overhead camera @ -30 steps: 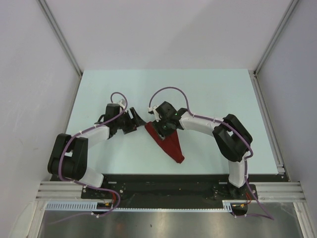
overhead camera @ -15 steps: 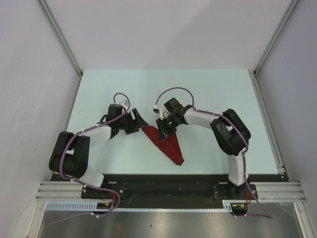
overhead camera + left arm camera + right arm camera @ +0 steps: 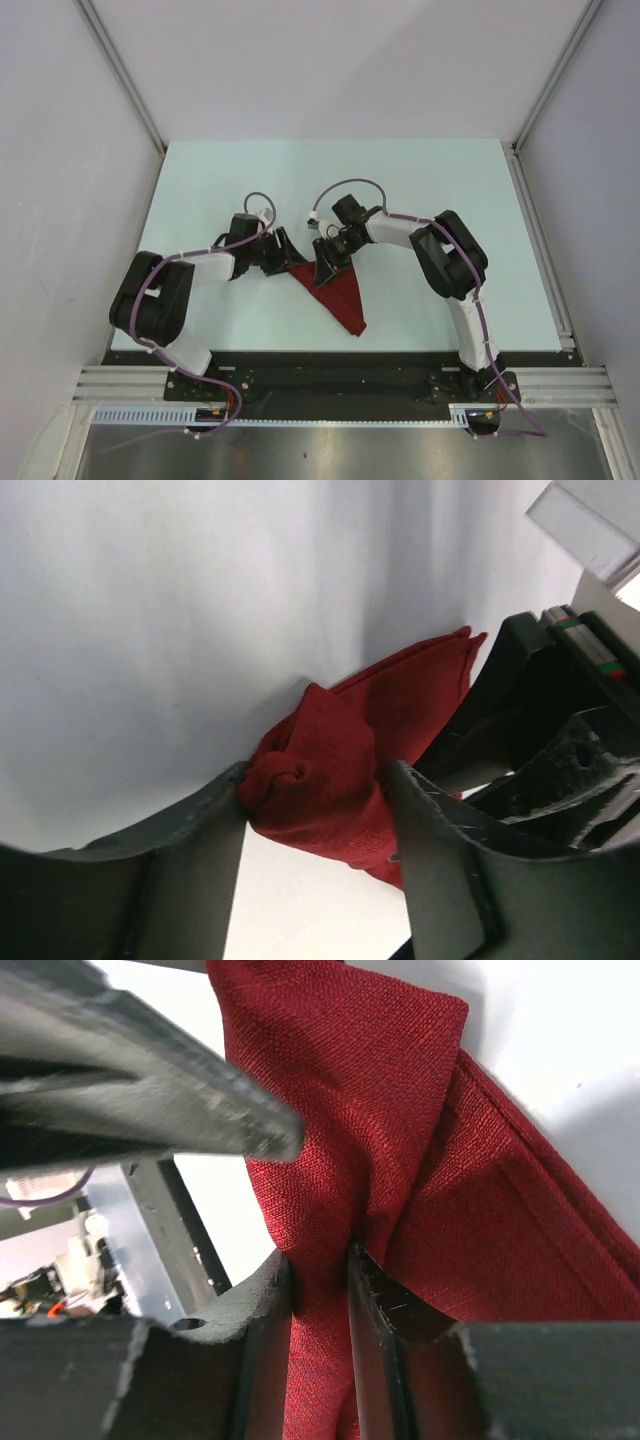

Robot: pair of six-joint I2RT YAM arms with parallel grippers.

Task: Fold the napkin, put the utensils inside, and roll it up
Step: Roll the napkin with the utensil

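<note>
Table (image 3: 430,180): pale, bare surface, both arms reaching inward over it. Napkin (image 3: 340,295): dark red, lying near the centre as a folded triangle, point toward the near edge. Left gripper (image 3: 315,820): at the napkin's left corner, fingers well apart with a bunched knot of cloth between them, touching both; cannot tell whether it is clamped. Right gripper (image 3: 320,1290): at the upper edge, fingers nearly together, pinching a raised fold of napkin

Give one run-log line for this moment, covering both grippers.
left gripper: around bunched dark red cloth napkin, grip unclear | right gripper: pinching napkin fold
</note>
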